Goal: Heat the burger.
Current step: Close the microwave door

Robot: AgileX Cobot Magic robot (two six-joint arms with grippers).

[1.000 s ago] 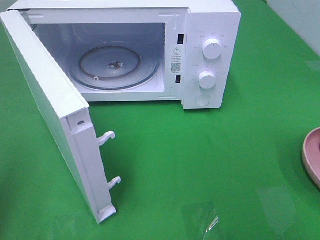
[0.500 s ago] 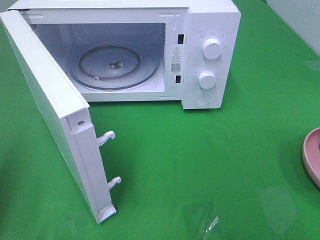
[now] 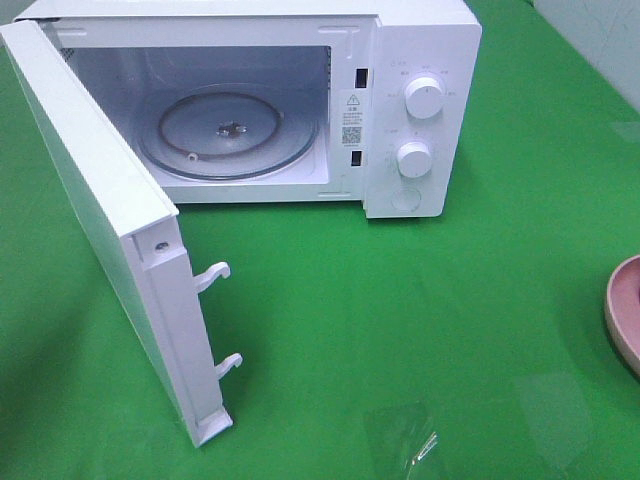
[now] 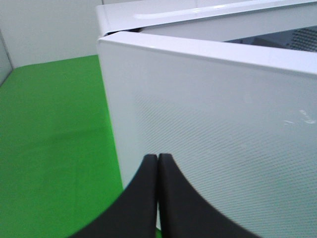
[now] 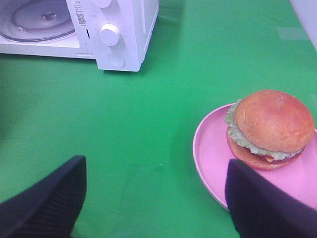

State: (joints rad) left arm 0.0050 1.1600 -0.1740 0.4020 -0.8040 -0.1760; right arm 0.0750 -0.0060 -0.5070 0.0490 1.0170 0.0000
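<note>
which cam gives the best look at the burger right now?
Right wrist. The burger is fully in frame there, sitting on the pink plate, with bun, lettuce and patty all visible. The exterior high view catches only the plate's edge at the right border, no burger. The left wrist view shows just the microwave door.

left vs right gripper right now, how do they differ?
The left gripper has its fingers pressed together, shut and empty; the right gripper has its fingers spread wide, open and empty. The left faces the outer side of the open microwave door; the right looks down over green cloth, with the burger on the pink plate near one finger. Both have dark fingers.
</note>
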